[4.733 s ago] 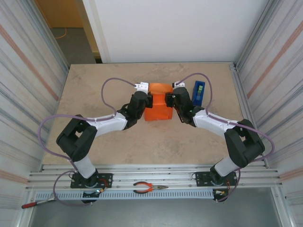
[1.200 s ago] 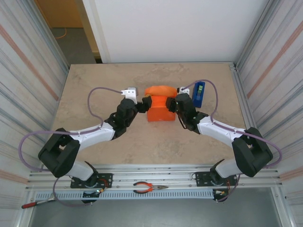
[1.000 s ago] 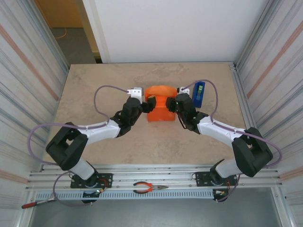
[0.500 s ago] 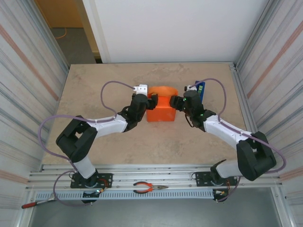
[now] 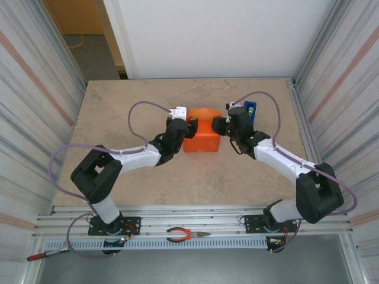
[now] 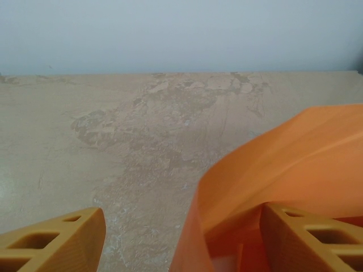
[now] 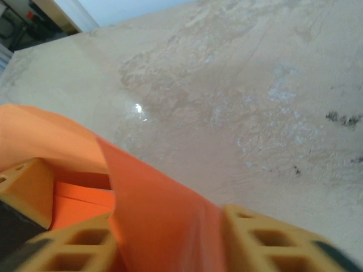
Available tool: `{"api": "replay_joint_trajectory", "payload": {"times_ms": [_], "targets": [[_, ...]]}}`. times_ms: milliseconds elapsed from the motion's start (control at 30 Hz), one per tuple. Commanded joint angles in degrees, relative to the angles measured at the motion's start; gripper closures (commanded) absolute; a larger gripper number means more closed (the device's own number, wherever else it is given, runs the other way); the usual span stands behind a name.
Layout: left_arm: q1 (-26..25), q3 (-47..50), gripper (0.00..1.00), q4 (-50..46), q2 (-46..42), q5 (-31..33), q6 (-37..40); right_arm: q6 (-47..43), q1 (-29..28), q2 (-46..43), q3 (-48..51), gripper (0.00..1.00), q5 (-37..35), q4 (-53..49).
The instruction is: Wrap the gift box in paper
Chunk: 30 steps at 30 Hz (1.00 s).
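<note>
mid-wrap, centre frame: the paper [image 5: 200,112] arches over the gift box [image 5: 200,141]; my left gripper [image 6: 178,224] gapes, my right gripper [image 7: 164,229] closes on a fold, next likely pressing it flat

— How's the light over the paper [image 5: 200,112]?
— Bright and even from above; my arms throw only faint, soft shadows on the table [image 5: 118,112] beside it.
— Any glare?
— One small white glint on the table just beyond the paper, seen from my right wrist. Close to the lens, paper and my fingers [image 7: 266,243] blur.
</note>
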<state>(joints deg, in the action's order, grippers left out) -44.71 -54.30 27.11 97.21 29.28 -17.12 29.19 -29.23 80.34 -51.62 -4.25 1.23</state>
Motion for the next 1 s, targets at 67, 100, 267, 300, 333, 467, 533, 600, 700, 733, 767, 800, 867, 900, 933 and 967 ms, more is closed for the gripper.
{"api": "replay_joint_trajectory", "payload": {"times_ms": [67, 100, 267, 300, 333, 467, 533, 600, 700, 733, 767, 800, 867, 900, 933, 967], "targets": [[-0.47, -0.91, 0.28, -3.12, 1.53, 1.75, 1.07, -2.62, -0.38, 1.54, -3.24, 0.78, -0.46, -1.91], [-0.47, -0.98, 0.28, -3.16, 1.55, 1.83, 1.04, -2.87, -0.36, 1.44, -3.62, 0.6, -0.37, -2.15], [-0.47, -1.15, 0.29, -3.23, 1.7, 1.75, 1.22, -3.19, -0.08, 1.55, -5.63, 1.0, -0.28, -3.46], [-0.51, -1.24, 0.29, -3.28, 1.75, 1.86, 1.35, -3.17, 0.09, 1.66, -6.03, 1.0, 0.26, -3.53], [-0.47, -1.25, 0.29, -3.35, 1.73, 1.79, 1.44, -3.1, 0.3, 1.75, -6.38, 1.0, 1.0, -3.53], [-0.47, -1.33, 0.3, -3.45, 1.72, 2.06, 1.52, -2.27, 1.25, 1.37, -7.61, 0.41, 4.71, -4.16], [-0.42, -1.39, 0.3, -3.64, 1.76, 2.14, 1.65, -1.49, 1.75, -0.19, -7.33, 0.33, 6.13, -4.38], [-0.45, -1.46, 0.3, -3.76, 1.74, 2.25, 1.55, -0.04, 2.67, -2.88, -6.02, 0.32, 6.75, -4.09], [-0.47, -1.54, 0.3, -3.89, 1.84, 2.45, 1.48, 3.15, 5.12, -7.7, -2.92, 0.33, 8.21, -2.92], [-0.47, -1.58, 0.3, -4.06, 1.77, 2.39, 1.49, 4.3, 6.03, -9.19, -1.55, 0.34, 8.4, -2.57], [-0.47, -1.63, 0.3, -4.17, 1.87, 2.5, 1.55, 5.68, 7.0, -10.42, -0.34, 0.36, 8.48, -2.48], [-0.46, -1.66, 0.31, -4.21, 1.92, 2.54, 1.52, 6.99, 8.23, -11.2, 0.7, 0.38, 8.99, -2.15], [-0.46, -1.68, 0.3, -4.33, 1.94, 2.62, 1.68, 10.31, 11.21, -11.44, 2.4, 0.46, 11.91, -1.24], [-0.4, -1.68, 0.3, -4.32, 2.02, 2.67, 1.73, 11.77, 12.48, -10.91, 2.69, 0.54, 13.43, -1.08], [-0.46, -1.65, 0.31, -4.33, 2.04, 2.64, 1.67, 13.4, 13.93, -9.93, 3.03, 0.66, 15.75, -0.47], [-0.47, -1.74, 0.3, -4.41, 2.13, 2.73, 1.54, 15.14, 15.21, -8.92, 3.51, 0.78, 18.36, 0.92]]}}
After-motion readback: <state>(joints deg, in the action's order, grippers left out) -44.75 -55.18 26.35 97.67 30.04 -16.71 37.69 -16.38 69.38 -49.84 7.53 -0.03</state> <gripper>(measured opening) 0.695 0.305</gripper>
